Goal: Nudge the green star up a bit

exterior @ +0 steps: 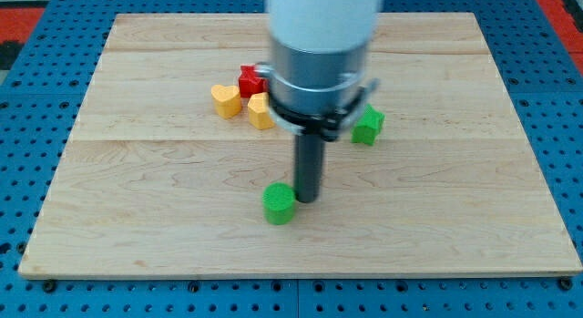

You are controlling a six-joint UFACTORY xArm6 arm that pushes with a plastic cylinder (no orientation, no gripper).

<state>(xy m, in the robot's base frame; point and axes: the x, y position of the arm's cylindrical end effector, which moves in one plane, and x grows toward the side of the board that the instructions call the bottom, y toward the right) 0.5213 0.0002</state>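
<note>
A green block [369, 126] with a notched, star-like outline lies right of the board's middle, its left side partly hidden behind my arm. A second green block [280, 204], rounder in shape, lies below the middle. My tip [308, 200] rests on the board right against the right side of this rounder green block, well below and to the left of the star-like one.
A yellow heart [226, 99], another yellow block [260, 110] and a red block [250, 80] cluster at the upper middle, left of my arm. The wooden board [137, 218] sits on a blue perforated table.
</note>
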